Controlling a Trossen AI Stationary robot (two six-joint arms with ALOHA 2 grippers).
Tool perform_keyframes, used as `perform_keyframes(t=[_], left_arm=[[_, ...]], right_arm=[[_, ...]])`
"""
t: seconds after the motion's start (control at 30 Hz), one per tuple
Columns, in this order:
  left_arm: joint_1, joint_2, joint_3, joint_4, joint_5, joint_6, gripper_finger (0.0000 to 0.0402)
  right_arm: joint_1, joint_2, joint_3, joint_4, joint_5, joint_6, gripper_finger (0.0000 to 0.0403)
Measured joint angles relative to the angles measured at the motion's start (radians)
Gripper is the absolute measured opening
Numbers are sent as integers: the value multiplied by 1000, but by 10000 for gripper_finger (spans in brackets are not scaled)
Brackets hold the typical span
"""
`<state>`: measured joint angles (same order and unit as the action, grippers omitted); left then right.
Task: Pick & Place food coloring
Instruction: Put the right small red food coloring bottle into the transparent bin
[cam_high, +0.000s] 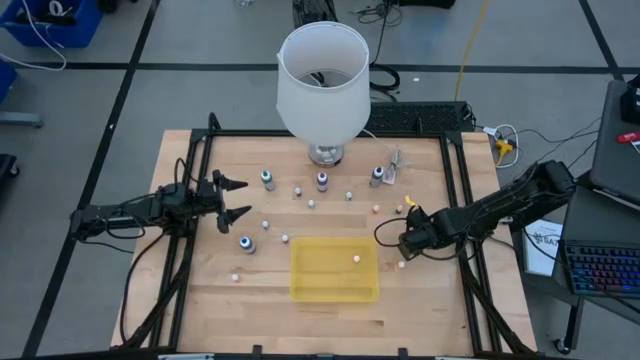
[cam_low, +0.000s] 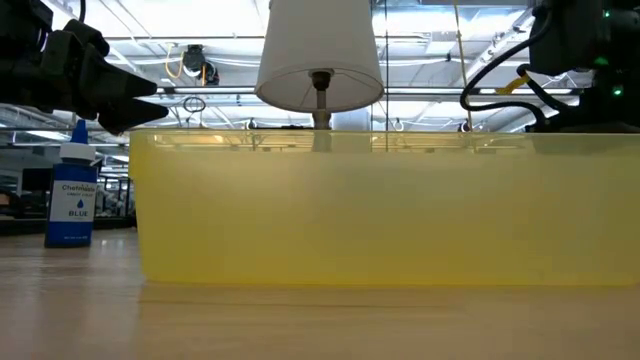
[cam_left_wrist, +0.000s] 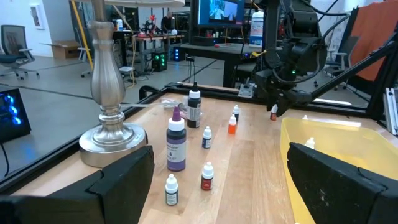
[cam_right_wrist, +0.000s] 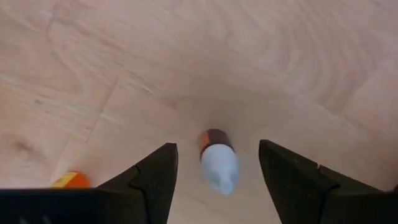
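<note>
White-capped food coloring bottle (cam_right_wrist: 217, 159) between open right claw (cam_right_wrist: 217, 171) fingers.

Left pincer (cam_high: 240, 198) wide open, arm reaching in level from the left side. Right pincer (cam_right_wrist: 214, 177) open, pointing straight down, arm stretched in from right.

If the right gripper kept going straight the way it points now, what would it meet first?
Most likely the small brown bottle with a white cap, standing on the table directly between the right gripper's open fingers; depth is hard to judge.
</note>
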<state>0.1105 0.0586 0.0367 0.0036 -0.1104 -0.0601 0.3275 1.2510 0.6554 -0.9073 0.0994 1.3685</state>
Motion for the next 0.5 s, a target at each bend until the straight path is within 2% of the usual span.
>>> perform_keyframes(t=[0.5], left_arm=[[0, 0, 0, 0, 0, 0, 365]], right_arm=[[0, 0, -1, 7, 0, 4, 212]])
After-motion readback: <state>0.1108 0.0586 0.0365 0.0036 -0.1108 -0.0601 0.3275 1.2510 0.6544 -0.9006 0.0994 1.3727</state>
